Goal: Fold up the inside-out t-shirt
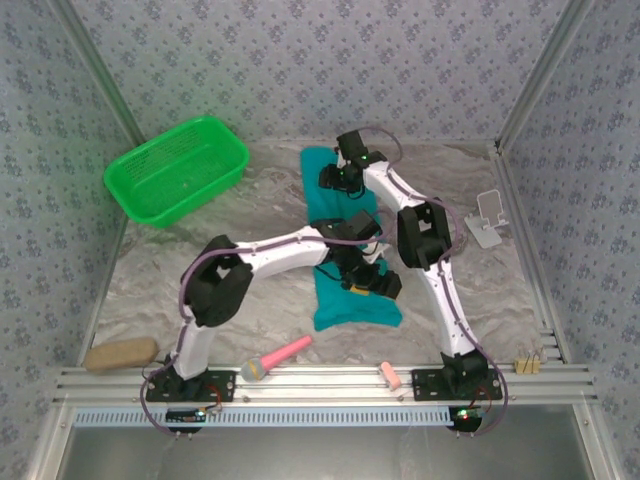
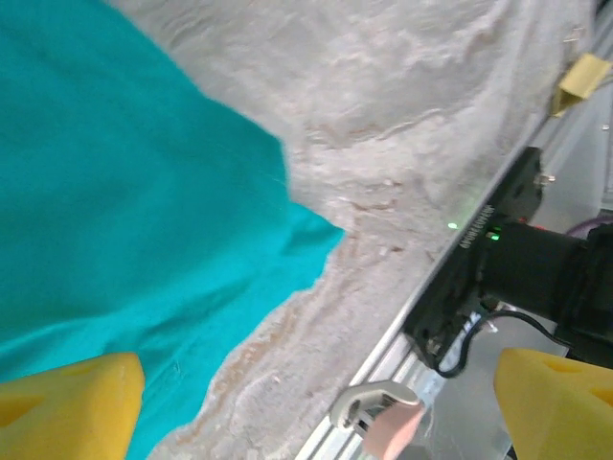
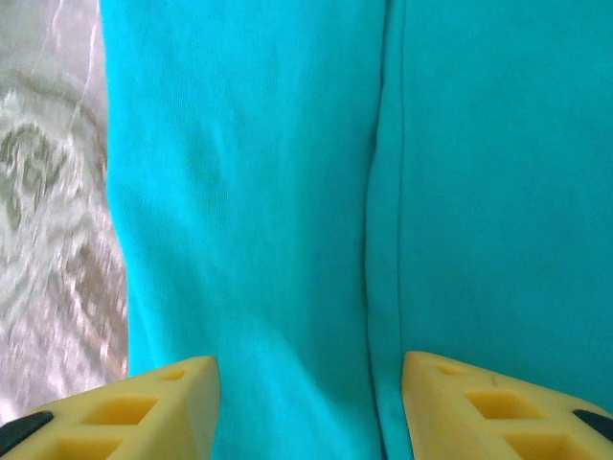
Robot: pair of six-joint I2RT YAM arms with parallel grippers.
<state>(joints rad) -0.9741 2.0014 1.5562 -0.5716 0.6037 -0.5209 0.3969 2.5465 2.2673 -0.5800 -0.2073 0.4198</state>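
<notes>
Teal t-shirt lies as a long narrow strip, seam showing; left end effector wide, right end effector half-spread, both empty.

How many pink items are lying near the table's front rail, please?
2: a pink-handled brush just left of centre, and a small pink block on the rail right of centre. Others may be hidden under the arms.

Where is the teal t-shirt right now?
In the top view, the teal t-shirt lies as a long strip mid-table, right of the green mesh basket.
</notes>
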